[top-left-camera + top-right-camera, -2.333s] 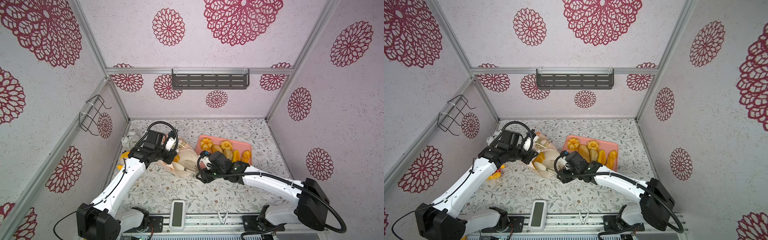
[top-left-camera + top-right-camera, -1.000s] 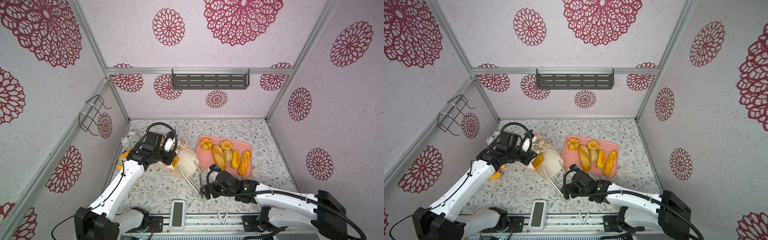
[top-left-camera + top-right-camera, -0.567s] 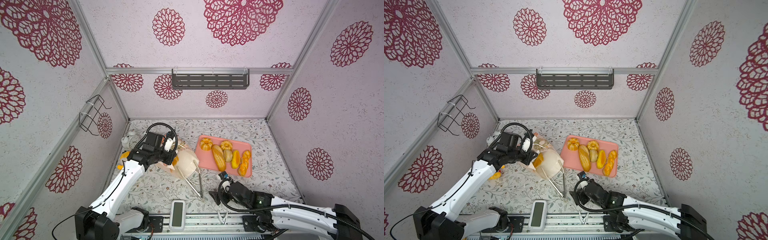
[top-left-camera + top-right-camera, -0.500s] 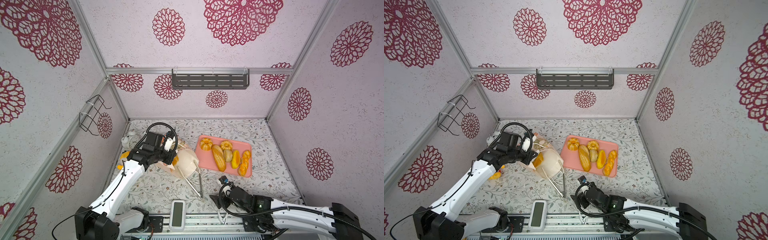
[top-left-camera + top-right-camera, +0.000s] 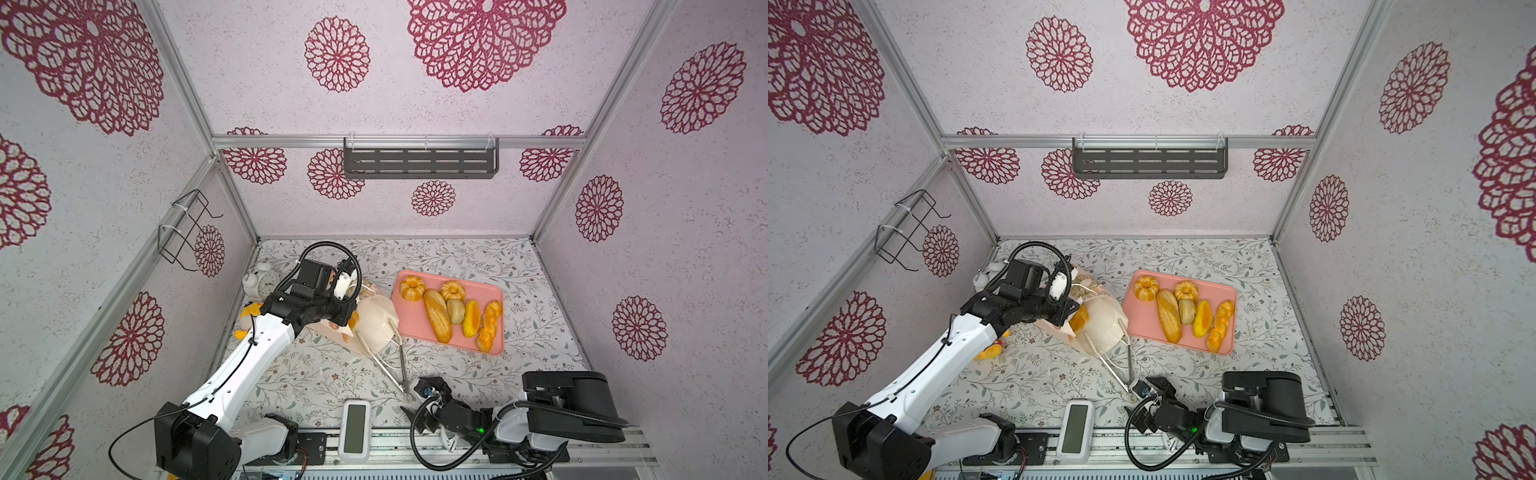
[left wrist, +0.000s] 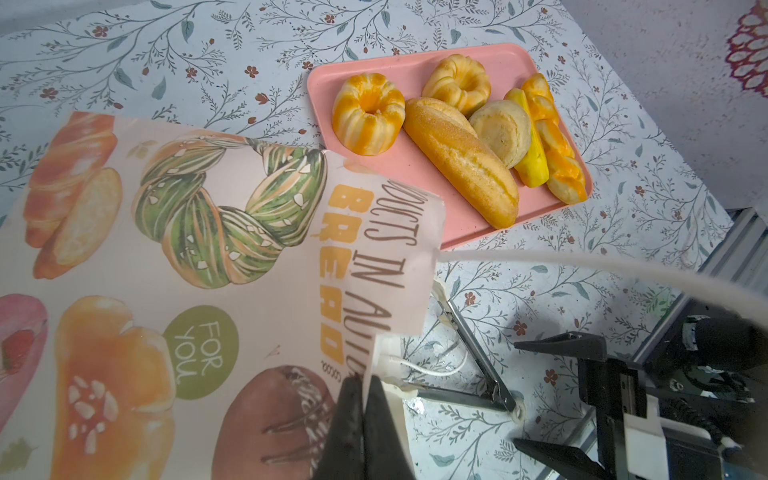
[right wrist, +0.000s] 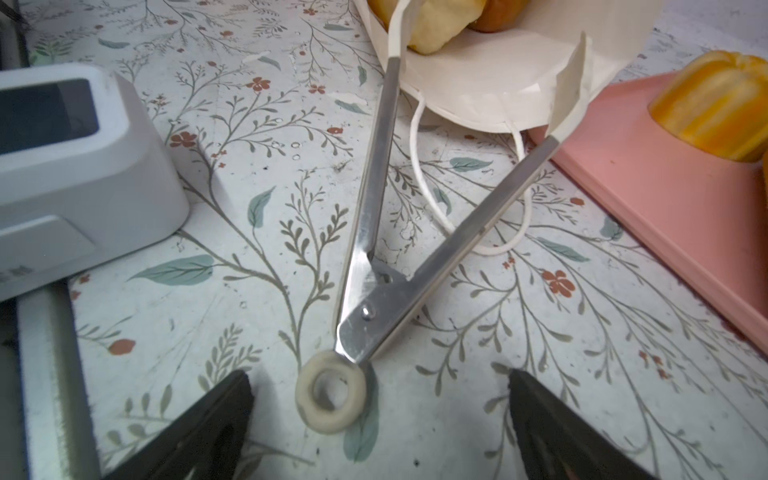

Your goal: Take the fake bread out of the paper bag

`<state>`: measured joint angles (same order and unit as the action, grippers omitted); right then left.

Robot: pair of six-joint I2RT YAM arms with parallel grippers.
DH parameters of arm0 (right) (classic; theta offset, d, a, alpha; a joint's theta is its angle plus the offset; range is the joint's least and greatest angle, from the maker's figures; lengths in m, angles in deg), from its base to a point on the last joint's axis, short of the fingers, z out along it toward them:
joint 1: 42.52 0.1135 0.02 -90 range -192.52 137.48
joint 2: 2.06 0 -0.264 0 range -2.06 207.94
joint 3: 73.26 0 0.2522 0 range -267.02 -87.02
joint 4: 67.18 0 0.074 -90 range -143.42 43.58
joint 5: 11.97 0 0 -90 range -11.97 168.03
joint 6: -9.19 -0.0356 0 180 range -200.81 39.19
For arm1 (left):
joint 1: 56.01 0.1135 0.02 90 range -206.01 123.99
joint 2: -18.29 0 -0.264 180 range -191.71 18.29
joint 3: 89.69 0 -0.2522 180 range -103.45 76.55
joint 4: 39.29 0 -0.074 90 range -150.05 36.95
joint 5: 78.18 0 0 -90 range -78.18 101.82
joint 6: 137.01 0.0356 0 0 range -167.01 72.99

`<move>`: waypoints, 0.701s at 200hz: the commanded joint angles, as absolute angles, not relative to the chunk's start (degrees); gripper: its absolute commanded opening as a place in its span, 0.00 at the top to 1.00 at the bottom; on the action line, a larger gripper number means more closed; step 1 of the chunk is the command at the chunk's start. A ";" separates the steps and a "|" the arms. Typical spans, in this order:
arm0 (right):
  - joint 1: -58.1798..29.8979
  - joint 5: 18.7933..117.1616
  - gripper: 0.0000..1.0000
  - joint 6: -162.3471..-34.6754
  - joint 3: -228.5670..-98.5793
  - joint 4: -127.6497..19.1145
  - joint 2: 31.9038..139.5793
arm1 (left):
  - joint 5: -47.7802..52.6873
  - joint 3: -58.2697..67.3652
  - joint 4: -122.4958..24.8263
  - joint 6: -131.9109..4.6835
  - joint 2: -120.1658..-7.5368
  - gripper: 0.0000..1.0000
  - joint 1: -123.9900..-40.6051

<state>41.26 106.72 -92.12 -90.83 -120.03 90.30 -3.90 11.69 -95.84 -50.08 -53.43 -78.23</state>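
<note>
The paper bag (image 5: 376, 322) (image 5: 1106, 326) (image 6: 166, 257) lies on its side, mouth toward the front. My left gripper (image 5: 348, 321) (image 6: 365, 382) is shut on the rim at the bag's mouth. Fake bread rests on the pink tray (image 5: 490, 291) (image 6: 415, 70): a baguette (image 5: 437, 316) (image 6: 461, 162), ring buns (image 5: 412, 287), a round bun and rolls. More bread (image 7: 432, 23) (image 5: 1080, 318) shows inside the bag. Metal tongs (image 5: 395, 365) (image 7: 374, 187) lie on the table, tips at the bag's mouth. My right gripper (image 5: 417, 401) (image 7: 380, 376) stands open and empty just in front of their ring end.
A white device with a screen (image 5: 354, 424) (image 7: 62, 145) sits at the front edge, left of the right gripper. An alarm clock (image 5: 259, 282) and a yellow plush toy (image 5: 249, 316) stand by the left wall. The bag's cord handle (image 7: 419, 174) trails under the tongs.
My right arm has drawn back from the bag's mouth to the front edge, jaws open. The tongs stay on the table. The left gripper keeps its hold on the bag.
</note>
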 commanded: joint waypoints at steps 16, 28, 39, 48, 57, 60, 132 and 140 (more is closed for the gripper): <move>38.96 104.98 0.01 -91.96 -90.71 -128.96 89.83 | -2.73 11.77 -94.80 -50.93 -53.42 1.00 -79.76; 36.67 102.34 0.01 -93.31 -91.00 -129.56 90.93 | -2.55 12.16 -94.67 -51.36 -53.38 1.00 -80.15; 34.78 98.86 0.01 -93.49 -92.22 -130.52 92.85 | -2.32 12.62 -94.54 -51.56 -53.26 1.00 -80.59; 33.76 97.02 0.02 -93.79 -93.34 -131.77 94.81 | -2.07 12.86 -94.58 -51.41 -53.23 1.00 -80.76; 32.69 95.78 0.01 -93.88 -93.40 -134.73 96.81 | -1.94 12.91 -94.79 -51.27 -53.25 1.00 -80.77; 32.43 95.51 0.02 -94.05 -93.31 -135.75 97.48 | -1.83 12.92 -94.92 -51.25 -53.25 1.00 -80.79; 27.93 87.78 0.03 -95.23 -97.39 -142.20 107.04 | -1.54 12.89 -95.52 -49.86 -53.12 1.00 -80.81; 27.78 88.25 0.03 -95.07 -98.22 -141.82 107.82 | -1.76 12.91 -95.35 -49.91 -53.33 1.00 -80.87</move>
